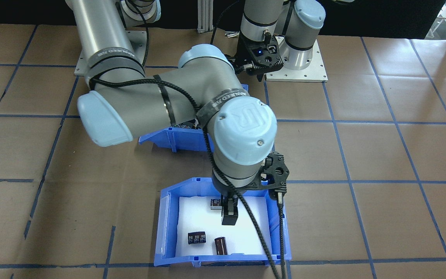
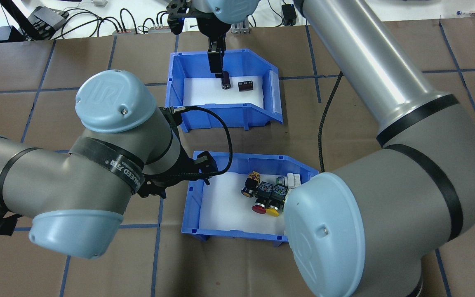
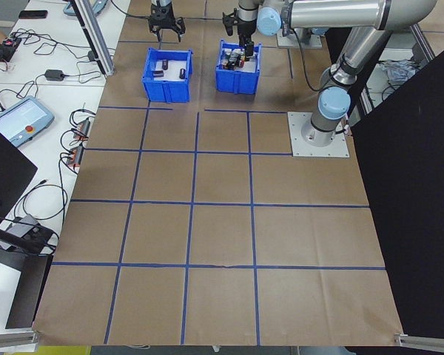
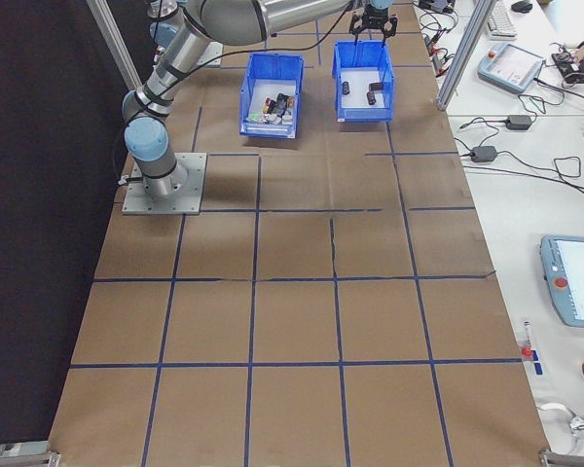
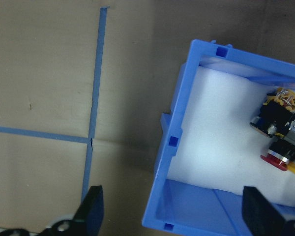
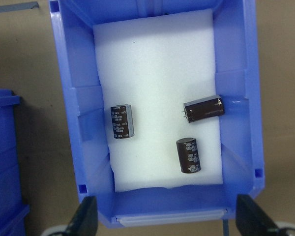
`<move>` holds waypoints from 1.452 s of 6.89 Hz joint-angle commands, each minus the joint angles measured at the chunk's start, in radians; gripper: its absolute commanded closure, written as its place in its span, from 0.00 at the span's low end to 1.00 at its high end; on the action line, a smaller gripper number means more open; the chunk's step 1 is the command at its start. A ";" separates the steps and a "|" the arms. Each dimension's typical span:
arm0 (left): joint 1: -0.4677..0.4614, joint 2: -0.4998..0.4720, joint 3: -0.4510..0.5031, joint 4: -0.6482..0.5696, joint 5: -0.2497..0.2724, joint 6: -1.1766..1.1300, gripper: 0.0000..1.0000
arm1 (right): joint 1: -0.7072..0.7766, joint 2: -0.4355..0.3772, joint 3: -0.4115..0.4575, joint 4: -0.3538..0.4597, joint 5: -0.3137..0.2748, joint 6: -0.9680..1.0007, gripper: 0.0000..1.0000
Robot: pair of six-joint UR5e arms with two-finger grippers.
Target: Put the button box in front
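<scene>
The button box is the nearer blue bin in the overhead view. It has a white foam floor and holds red, yellow and green push buttons bunched at its right side. In the left wrist view my left gripper is open, with its fingers standing either side of the box's left wall. My right gripper is also open. It hangs over the far blue bin, which holds three dark cylindrical parts. In the front-facing view my right arm hides most of the button box.
The brown table is marked with blue tape squares. The two bins stand one behind the other with a gap of table between them. Cables and devices lie along the far edge. My right arm's elbow overhangs the button box's right end.
</scene>
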 commanded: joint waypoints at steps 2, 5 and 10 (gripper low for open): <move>-0.131 -0.007 -0.077 0.009 -0.014 -0.595 0.01 | 0.089 0.031 0.054 -0.002 -0.004 0.095 0.00; -0.148 -0.001 -0.118 0.017 -0.029 -1.014 0.01 | 0.098 -0.025 0.183 -0.029 -0.004 0.145 0.01; -0.150 -0.084 -0.233 0.298 -0.106 -1.164 0.01 | 0.105 -0.091 0.438 -0.351 -0.071 0.173 0.00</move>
